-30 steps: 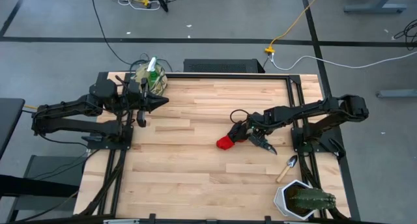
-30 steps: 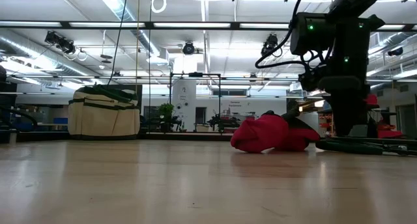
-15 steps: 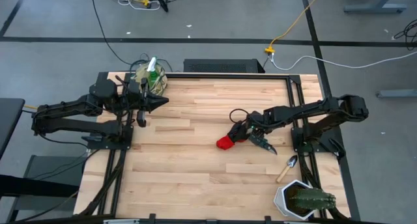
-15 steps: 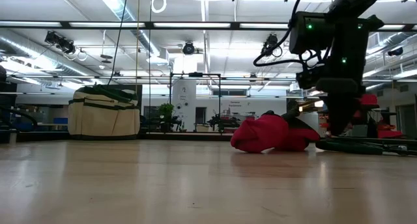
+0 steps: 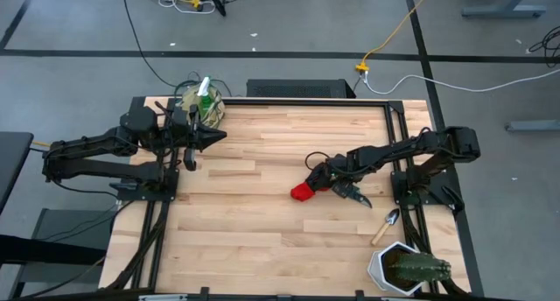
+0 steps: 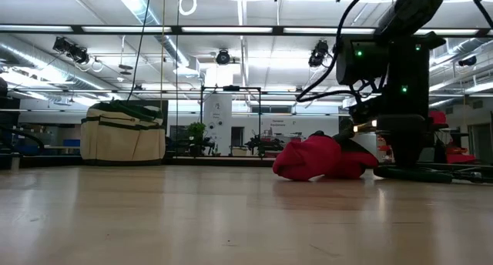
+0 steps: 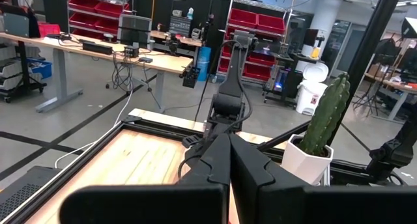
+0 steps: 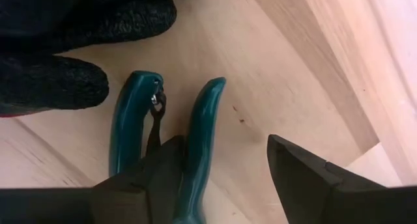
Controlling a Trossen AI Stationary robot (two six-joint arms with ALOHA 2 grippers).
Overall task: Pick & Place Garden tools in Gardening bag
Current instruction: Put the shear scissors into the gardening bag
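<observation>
Down near the middle of the wooden table (image 5: pixel 262 231), the right gripper (image 5: pixel 337 180) hangs low over the pruning shears (image 8: pixel 166 136), its two dark fingers spread apart. In the right wrist view one finger (image 8: pixel 140 182) sits against the teal handles while the other finger (image 8: pixel 306 175) stands clear over bare wood, so the shears are not pinched. Just beside them lies the red-and-black glove (image 5: pixel 304 188), its black fingertips next to the handle ends; from table height it shows as a crumpled red heap (image 6: pixel 316 159) in front of the right arm.

The left gripper (image 5: pixel 210 136) waits at the table's far left corner, its fingers pressed together on nothing, close beside the gardening bag (image 5: pixel 199 105). The bag stands upright at that corner, beige with green trim, and the green spray bottle (image 5: pixel 205 89) sticks up out of it.

One wooden-handled hand trowel (image 5: pixel 386 226) lies at the table's right edge, well apart from the bag and near the white pot with a cactus (image 5: pixel 404 269), which stands at the near right corner. The second trowel cannot be made out
</observation>
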